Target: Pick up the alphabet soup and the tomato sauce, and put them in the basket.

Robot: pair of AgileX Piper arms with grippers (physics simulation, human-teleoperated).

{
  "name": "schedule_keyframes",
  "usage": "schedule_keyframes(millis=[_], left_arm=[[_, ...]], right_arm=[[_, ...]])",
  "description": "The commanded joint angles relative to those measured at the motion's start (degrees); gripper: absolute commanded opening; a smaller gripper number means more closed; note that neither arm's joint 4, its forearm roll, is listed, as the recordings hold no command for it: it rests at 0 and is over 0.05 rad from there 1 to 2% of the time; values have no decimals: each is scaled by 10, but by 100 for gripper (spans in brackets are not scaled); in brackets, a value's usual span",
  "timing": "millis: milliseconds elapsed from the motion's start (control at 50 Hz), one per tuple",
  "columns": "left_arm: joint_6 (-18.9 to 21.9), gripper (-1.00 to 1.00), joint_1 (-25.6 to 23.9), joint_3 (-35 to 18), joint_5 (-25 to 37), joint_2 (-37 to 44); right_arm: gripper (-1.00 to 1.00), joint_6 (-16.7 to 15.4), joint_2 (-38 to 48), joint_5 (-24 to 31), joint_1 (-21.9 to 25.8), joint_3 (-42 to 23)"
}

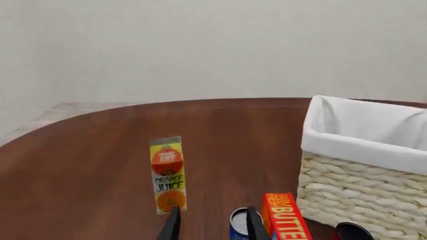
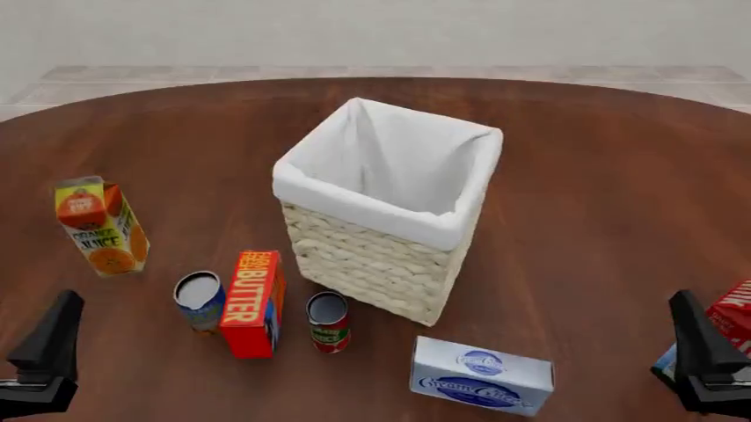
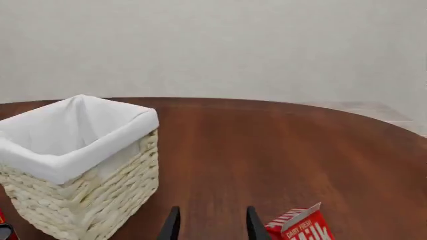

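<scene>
The alphabet soup, a blue-and-orange can with a silver top, stands at the front left beside the butter box. The tomato sauce, a red-and-green can, stands just in front of the cream wicker basket. My left gripper hovers open near the front left edge, with nothing between its fingers. In the left wrist view the soup shows just beyond the gripper, and the sauce top peeks out by the basket. My right gripper is open at the front right, away from both cans.
An orange juice carton stands at the far left. A cream cheese box lies at the front, right of the sauce. A milk carton sits at the right edge, close to the right gripper.
</scene>
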Motion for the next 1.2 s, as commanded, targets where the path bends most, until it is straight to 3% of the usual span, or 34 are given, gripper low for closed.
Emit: schedule_keyframes(millis=[20, 320, 460, 620, 720, 1040, 1200], left_arm=[[7, 100, -7, -2, 1, 1], [18, 100, -18, -6, 2, -1], [31, 100, -36, -45, 31, -1], [4, 100, -50, -116, 79, 0], [-8, 100, -46, -153, 74, 44], [12, 100, -113, -247, 60, 184], [2, 100, -117, -271, 66, 224]], right_arm=[[100, -6, 0, 0, 4, 0], [100, -9, 8, -8, 12, 1], [100, -12, 27, -28, 13, 1], [100, -17, 38, -37, 20, 1], [100, -18, 4, -3, 24, 1], [100, -23, 20, -19, 26, 1], [100, -29, 28, -26, 26, 1]])
